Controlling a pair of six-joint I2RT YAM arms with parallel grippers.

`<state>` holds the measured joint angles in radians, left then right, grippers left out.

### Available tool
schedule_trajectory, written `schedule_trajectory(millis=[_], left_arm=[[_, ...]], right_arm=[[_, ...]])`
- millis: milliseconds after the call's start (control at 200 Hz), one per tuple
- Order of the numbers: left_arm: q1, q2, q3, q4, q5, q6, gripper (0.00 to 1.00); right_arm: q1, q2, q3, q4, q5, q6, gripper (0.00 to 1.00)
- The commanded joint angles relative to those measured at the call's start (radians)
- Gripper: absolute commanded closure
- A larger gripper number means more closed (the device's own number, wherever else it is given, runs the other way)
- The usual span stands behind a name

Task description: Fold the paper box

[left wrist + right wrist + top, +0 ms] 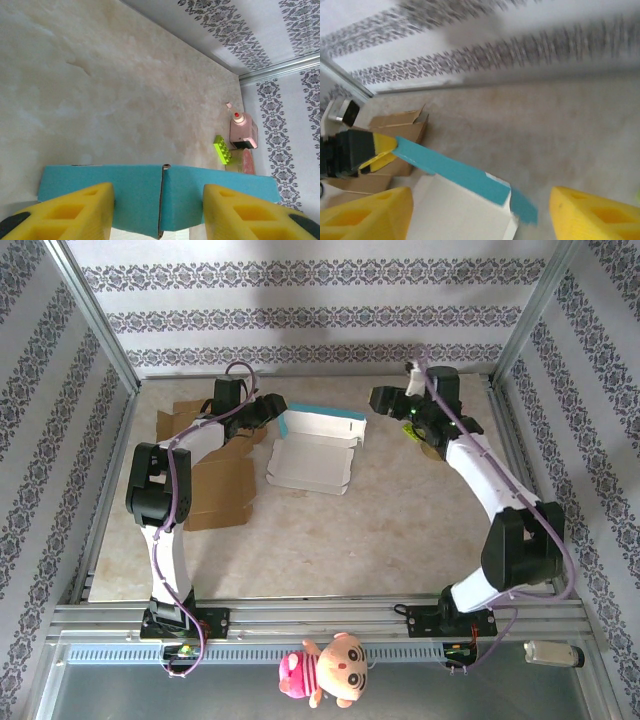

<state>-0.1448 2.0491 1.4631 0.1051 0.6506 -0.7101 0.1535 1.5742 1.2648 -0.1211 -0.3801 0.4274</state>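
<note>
**Operator A:** Which step are we on?

**Operator B:** We judge it to be wall-raising. The white paper box with a teal outer face (310,468) lies open at mid-counter (400,525). Its long rear flap (325,427) stands up, and the other walls look low.

**Operator A:** Where do the pincers stand?

**Operator B:** The left pincer (272,412) is spread. Its fingertips sit at the flap's teal back near the left end, and we see no pinch on the flap. The right pincer (383,400) is also spread and empty. It hovers just beside the flap's right end, apart from it.

**Operator A:** What does the next move call for?

**Operator B:** In our judgement, we bring the right pincer onto the flap's free end while the left supports the back. We then tip the flap forward evenly. We avoid the flat brown cardboard sheets (220,490) lying to the left.
</note>
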Motion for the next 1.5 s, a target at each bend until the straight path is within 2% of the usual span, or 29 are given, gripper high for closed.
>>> schedule_trajectory(millis=[0, 30, 105, 175, 275, 490, 680, 864, 974, 1064, 1194, 1249, 1349, 1499], left_arm=[[-0.016, 0.016, 0.031, -0.036, -0.008, 0.032, 0.52], [-0.016, 0.016, 0.031, -0.036, -0.008, 0.031, 0.52], [-0.018, 0.019, 0.033, -0.038, -0.011, 0.031, 0.52], [-0.022, 0.02, 0.039, -0.044, -0.014, 0.032, 0.52], [-0.027, 0.02, 0.049, -0.055, -0.018, 0.041, 0.52], [-0.032, 0.019, 0.06, -0.079, -0.025, 0.055, 0.52], [-0.037, 0.02, 0.055, -0.064, -0.025, 0.051, 0.52], [-0.039, 0.029, 0.063, -0.067, -0.029, 0.051, 0.52], [-0.039, 0.019, 0.065, -0.057, -0.033, 0.047, 0.51], [-0.039, 0.009, 0.07, -0.061, -0.036, 0.051, 0.46], [-0.039, -0.02, 0.063, -0.058, -0.047, 0.063, 0.29], [-0.039, -0.035, 0.057, -0.049, -0.056, 0.07, 0.25], [-0.039, -0.04, 0.071, -0.062, -0.085, 0.081, 0.22], [-0.039, 0.029, 0.194, -0.24, -0.175, 0.118, 0.22]], right_arm=[[0.019, 0.092, 0.048, -0.22, -0.173, 0.269, 0.35], [0.021, 0.11, 0.067, -0.233, -0.171, 0.279, 0.35], [0.024, 0.14, 0.081, -0.214, -0.166, 0.331, 0.43], [0.033, 0.156, 0.087, -0.195, -0.139, 0.363, 0.54], [0.058, 0.181, 0.124, -0.218, -0.084, 0.353, 0.57], [0.105, 0.135, 0.154, -0.252, 0.1, 0.309, 0.55], [0.104, 0.207, 0.234, -0.284, 0.069, 0.329, 0.55], [0.107, 0.246, 0.294, -0.316, 0.127, 0.276, 0.49], [0.101, 0.288, 0.343, -0.351, 0.13, 0.263, 0.51], [0.111, 0.317, 0.365, -0.357, 0.123, 0.256, 0.51], [0.115, 0.358, 0.393, -0.374, 0.134, 0.244, 0.51], [0.116, 0.369, 0.395, -0.372, 0.135, 0.244, 0.52], [0.119, 0.386, 0.399, -0.373, 0.118, 0.244, 0.53], [0.126, 0.396, 0.396, -0.37, 0.108, 0.246, 0.55]])
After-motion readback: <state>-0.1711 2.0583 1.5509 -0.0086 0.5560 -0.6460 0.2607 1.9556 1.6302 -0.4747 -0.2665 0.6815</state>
